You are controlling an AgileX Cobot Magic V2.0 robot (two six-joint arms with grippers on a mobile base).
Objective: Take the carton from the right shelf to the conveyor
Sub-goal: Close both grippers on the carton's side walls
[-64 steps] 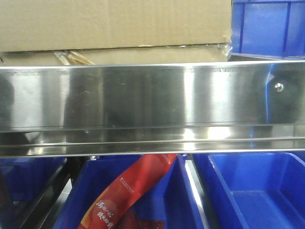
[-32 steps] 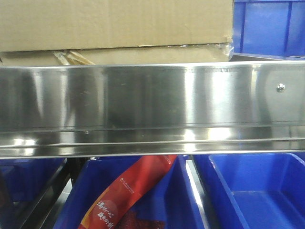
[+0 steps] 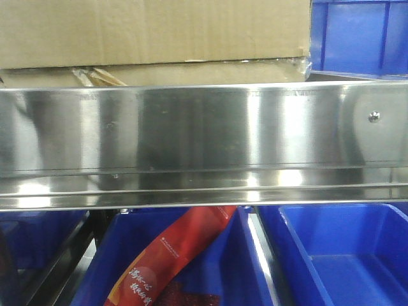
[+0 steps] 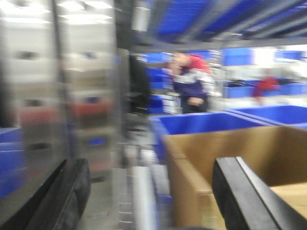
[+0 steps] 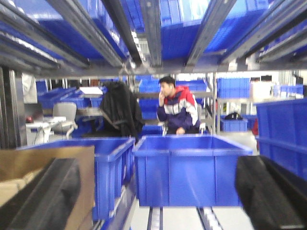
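Fingers on left gripper spread wide, empty; right gripper likewise. Carton sits above steel shelf rail, seemingly between arms, though left view is blurred. Step: approach for grasp. Next: press in from both sides, lift over rail.

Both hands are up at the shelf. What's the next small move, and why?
Probably ease both hands inward toward the carton. The left hand is open with the carton on the right of its view. The right hand is open with it on the left, so it seems to sit between them, ungripped.
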